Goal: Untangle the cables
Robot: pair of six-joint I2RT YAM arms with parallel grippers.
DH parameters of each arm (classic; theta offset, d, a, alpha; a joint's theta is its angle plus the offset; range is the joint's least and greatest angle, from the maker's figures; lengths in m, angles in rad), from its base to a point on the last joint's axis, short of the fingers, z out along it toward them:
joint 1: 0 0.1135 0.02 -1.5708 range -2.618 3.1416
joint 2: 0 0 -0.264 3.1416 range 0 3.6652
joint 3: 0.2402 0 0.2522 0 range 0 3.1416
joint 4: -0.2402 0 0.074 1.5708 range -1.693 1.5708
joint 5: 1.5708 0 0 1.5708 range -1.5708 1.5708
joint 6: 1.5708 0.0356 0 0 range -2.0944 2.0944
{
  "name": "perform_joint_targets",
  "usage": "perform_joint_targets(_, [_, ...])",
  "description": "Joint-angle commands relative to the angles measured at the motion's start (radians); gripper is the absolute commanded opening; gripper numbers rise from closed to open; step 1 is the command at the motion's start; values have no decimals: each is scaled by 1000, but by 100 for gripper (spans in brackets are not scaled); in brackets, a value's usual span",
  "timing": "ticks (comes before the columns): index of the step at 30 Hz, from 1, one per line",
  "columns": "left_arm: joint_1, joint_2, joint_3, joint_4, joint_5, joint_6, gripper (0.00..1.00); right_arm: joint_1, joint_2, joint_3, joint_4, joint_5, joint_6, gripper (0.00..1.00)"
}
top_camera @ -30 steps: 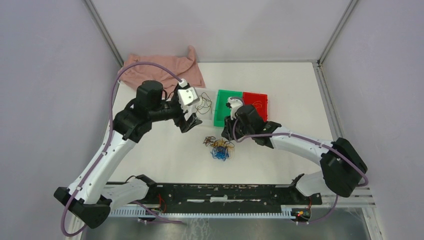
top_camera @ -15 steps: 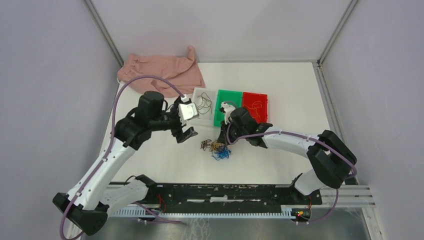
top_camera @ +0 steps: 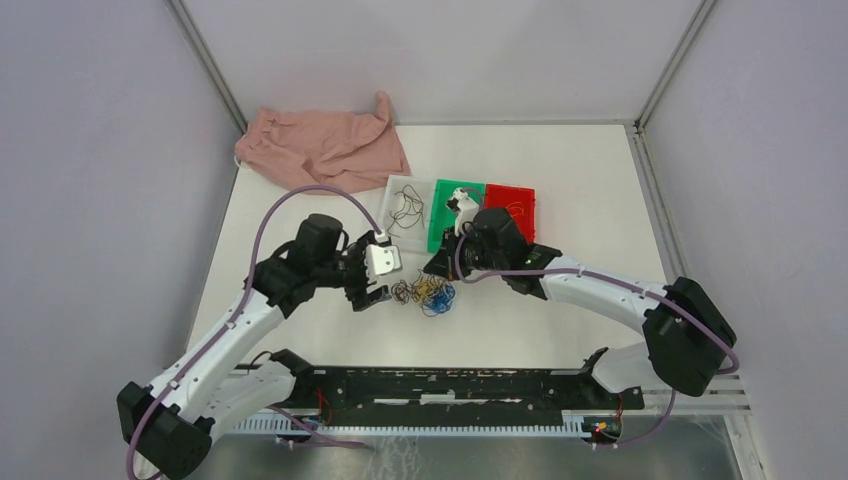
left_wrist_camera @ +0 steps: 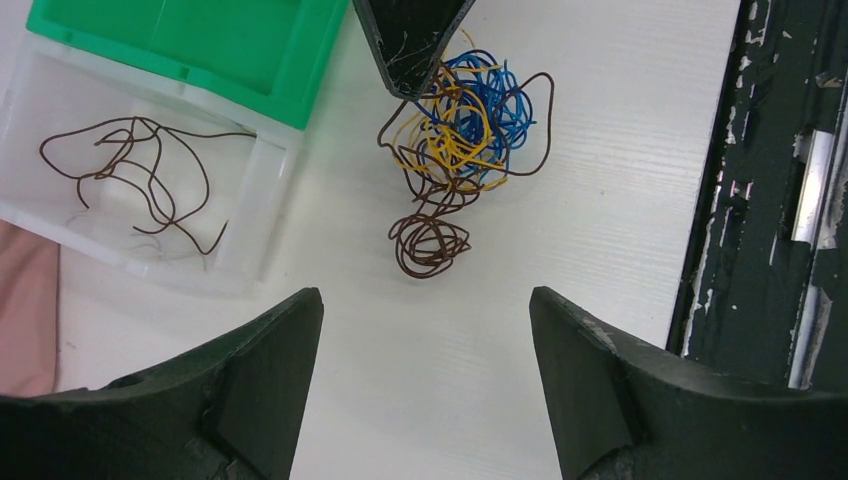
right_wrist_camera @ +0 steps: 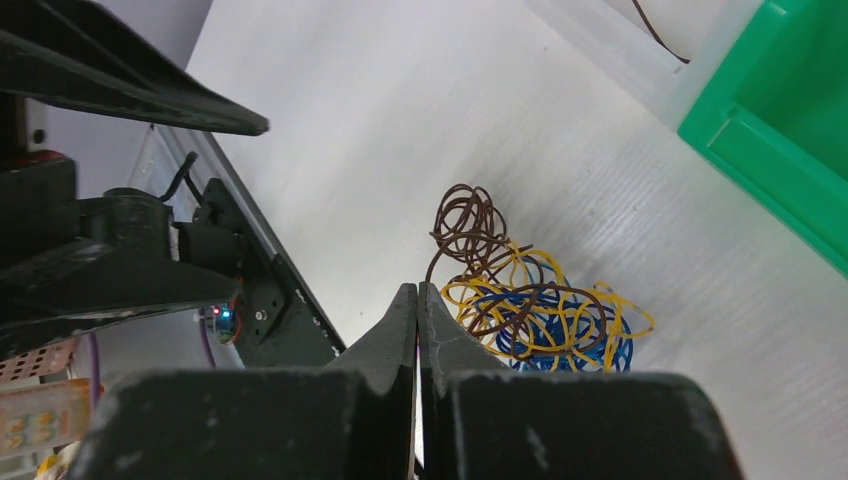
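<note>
Left gripper [left_wrist_camera: 425,297] dropped beside cables [left_wrist_camera: 460,130], wide open, empty; right gripper [right_wrist_camera: 418,300] pinched shut; yellow-blue-brown knot.

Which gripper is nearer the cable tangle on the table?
Right. The right gripper, shut, has its tips at the edge of the cable tangle; the left gripper, open, hangs a gap away.

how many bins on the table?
3 in a row: clear plastic bin left, green plastic bin middle, red plastic bin right. None look hidden.
</note>
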Motion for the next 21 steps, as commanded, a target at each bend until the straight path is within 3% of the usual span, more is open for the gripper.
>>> perform_joint_targets(1, [0,-40,-26,158,21,17,83,3,-60,2,112,-53,68,0])
perform_joint_targets(8, [-5,-53,-28,272,73,-67,73,4,-63,28,227,-141,159,0])
perform_joint_targets(21, [-7,-5,-4,282,99,-71,62,29,-40,62,311,-212,224,0])
